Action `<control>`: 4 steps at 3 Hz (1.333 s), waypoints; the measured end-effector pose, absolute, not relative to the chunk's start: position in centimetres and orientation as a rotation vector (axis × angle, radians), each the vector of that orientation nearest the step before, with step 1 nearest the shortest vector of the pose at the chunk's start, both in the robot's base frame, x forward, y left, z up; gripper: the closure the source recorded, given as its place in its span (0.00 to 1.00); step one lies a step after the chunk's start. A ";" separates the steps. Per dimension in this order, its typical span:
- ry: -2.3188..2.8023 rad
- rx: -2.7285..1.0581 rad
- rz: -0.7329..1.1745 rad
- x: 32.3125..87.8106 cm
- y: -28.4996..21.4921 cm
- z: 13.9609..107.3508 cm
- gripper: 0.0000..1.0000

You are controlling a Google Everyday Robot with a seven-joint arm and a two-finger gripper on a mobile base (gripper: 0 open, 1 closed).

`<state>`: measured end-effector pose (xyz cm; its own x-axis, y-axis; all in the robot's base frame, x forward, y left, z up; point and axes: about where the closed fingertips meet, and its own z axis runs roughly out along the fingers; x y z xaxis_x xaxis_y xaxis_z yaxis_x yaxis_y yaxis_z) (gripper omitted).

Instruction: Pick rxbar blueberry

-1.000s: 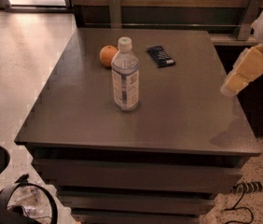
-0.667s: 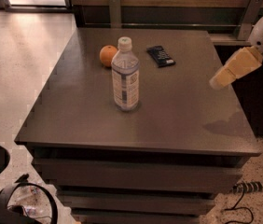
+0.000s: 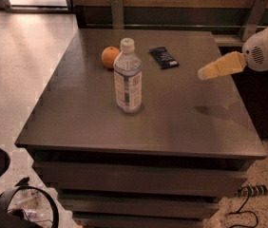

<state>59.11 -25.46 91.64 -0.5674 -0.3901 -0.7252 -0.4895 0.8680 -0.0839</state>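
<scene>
The rxbar blueberry (image 3: 163,57) is a small flat dark bar lying on the far middle of the dark table (image 3: 77,122). My gripper (image 3: 204,73) comes in from the right on a white arm, its tan fingers pointing left above the table, to the right of the bar and a little nearer the camera. It holds nothing. A clear water bottle (image 3: 128,77) stands upright left of the bar, closer to me. A round orange (image 3: 110,57) sits just behind the bottle's left side.
A wooden wall with metal brackets (image 3: 118,11) runs behind the table. The floor lies to the left. Cables and a power strip (image 3: 257,190) lie on the floor at the lower right, and dark gear with cables (image 3: 15,208) at the lower left.
My gripper has moved left and down over the table, from beyond the right edge toward the bar. The bar, bottle and orange have not moved.
</scene>
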 end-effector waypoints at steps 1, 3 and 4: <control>2.121 -0.545 0.218 63.4 -25.4 92.0 0.00; 2.073 -0.518 0.233 67.0 -25.2 92.8 0.00; 2.053 -0.525 0.281 68.8 -23.8 92.0 0.00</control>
